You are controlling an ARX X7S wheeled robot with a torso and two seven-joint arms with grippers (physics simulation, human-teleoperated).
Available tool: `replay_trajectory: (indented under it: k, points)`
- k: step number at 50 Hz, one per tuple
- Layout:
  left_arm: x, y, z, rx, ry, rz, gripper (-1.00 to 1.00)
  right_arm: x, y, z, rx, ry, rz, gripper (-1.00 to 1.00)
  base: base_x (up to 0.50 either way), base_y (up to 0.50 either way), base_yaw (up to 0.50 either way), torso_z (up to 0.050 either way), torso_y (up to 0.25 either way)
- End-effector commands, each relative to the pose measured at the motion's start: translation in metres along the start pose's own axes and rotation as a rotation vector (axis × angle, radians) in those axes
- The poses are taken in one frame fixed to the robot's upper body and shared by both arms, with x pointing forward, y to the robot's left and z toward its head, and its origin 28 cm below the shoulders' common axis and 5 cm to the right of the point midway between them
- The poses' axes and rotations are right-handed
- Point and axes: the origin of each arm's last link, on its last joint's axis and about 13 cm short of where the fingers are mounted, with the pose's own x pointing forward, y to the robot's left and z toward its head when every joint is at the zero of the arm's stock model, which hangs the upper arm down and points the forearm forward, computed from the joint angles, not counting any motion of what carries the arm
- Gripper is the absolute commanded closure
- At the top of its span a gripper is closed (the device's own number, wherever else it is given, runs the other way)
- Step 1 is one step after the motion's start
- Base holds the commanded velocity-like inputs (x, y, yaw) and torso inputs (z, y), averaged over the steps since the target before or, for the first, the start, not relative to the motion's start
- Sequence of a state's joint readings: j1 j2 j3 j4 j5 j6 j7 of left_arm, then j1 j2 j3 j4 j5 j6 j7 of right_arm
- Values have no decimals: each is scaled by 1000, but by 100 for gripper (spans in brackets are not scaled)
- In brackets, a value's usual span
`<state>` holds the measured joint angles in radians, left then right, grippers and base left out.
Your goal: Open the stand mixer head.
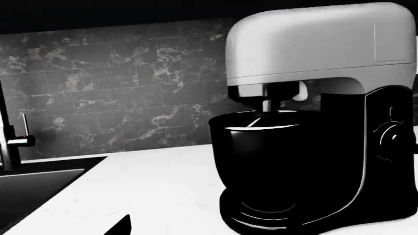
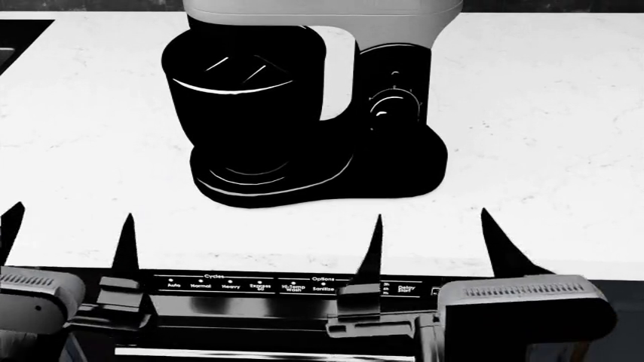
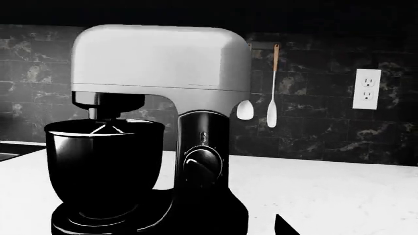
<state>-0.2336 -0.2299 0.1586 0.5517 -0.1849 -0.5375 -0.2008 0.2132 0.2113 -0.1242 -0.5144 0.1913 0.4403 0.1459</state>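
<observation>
The stand mixer stands on the white counter [image 2: 544, 113], straight ahead of me. Its light-grey head [image 2: 322, 11] is down over the glossy black bowl [image 2: 241, 98]. The head also shows in the left wrist view [image 1: 320, 44] and the right wrist view [image 3: 163, 63]. My left gripper [image 2: 69, 234] is open and empty at the counter's front edge, left of the mixer. My right gripper [image 2: 438, 245] is open and empty at the front edge, below the mixer's base. Neither touches the mixer. Only one fingertip of each shows in its wrist view [image 1: 121, 227] [image 3: 284, 226].
A speed knob [image 3: 203, 166] sits on the mixer's black column. A sink [image 1: 33, 186] with a faucet [image 1: 10, 142] lies to the left. Two spoons [image 3: 273, 88] and an outlet [image 3: 366, 88] are on the dark tiled wall. A dishwasher panel [image 2: 292, 285] is under the counter edge.
</observation>
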Motion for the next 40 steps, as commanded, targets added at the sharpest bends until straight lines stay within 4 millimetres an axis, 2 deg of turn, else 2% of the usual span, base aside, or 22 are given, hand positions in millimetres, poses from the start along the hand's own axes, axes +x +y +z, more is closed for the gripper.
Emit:
replay_trajectory:
  k: [1, 6, 10, 27, 40]
  points:
    - [3, 5, 43, -2, -114, 27, -100, 7, -4, 45, 3, -144, -18, -100, 0, 0, 0, 0, 0]
    - [5, 2, 43, 11, -118, 17, -100, 9, -11, 56, 10, -182, -49, -100, 0, 0, 0, 0, 0]
    - [6, 3, 45, -14, -130, 25, -100, 9, -12, 58, 7, -189, -51, -100, 0, 0, 0, 0, 0]
    - [11, 8, 34, -6, -108, 57, -100, 14, -13, 46, 5, -156, -42, -100, 0, 0, 0, 0, 0]
    - [11, 9, 34, -8, -96, 58, -100, 17, -15, 41, 13, -140, -50, -100, 0, 0, 0, 0, 0]
